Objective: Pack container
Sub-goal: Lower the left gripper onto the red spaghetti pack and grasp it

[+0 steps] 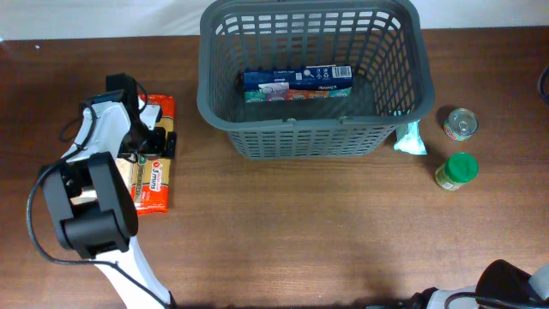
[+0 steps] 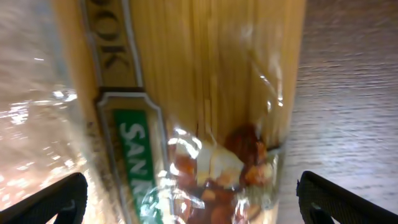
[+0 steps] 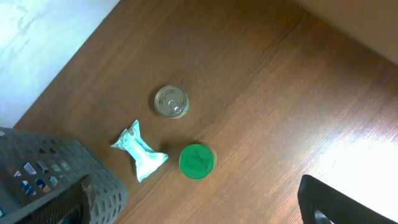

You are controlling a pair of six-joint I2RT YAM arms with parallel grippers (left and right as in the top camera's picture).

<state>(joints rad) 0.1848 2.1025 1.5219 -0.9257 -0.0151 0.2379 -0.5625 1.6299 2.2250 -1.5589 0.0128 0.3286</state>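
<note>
Just left of the container [image 1: 309, 137], the left gripper [image 2: 196, 200] hangs open over spaghetti [image 1: 153, 184].

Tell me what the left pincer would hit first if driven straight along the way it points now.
The spaghetti packet. It fills the wrist view straight ahead of the open left pincer, lying on the table; the gap left is unclear.

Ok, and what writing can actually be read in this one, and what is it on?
"OOK": on the brown band of the pasta packet, the start cut off.
"SAN": on that packet's green label, the rest lost in glare and the frame edge.
Too small to read: the print on the blue box in the container.
Nothing legible: the tin, the green-lidded jar, the pale pouch.
</note>
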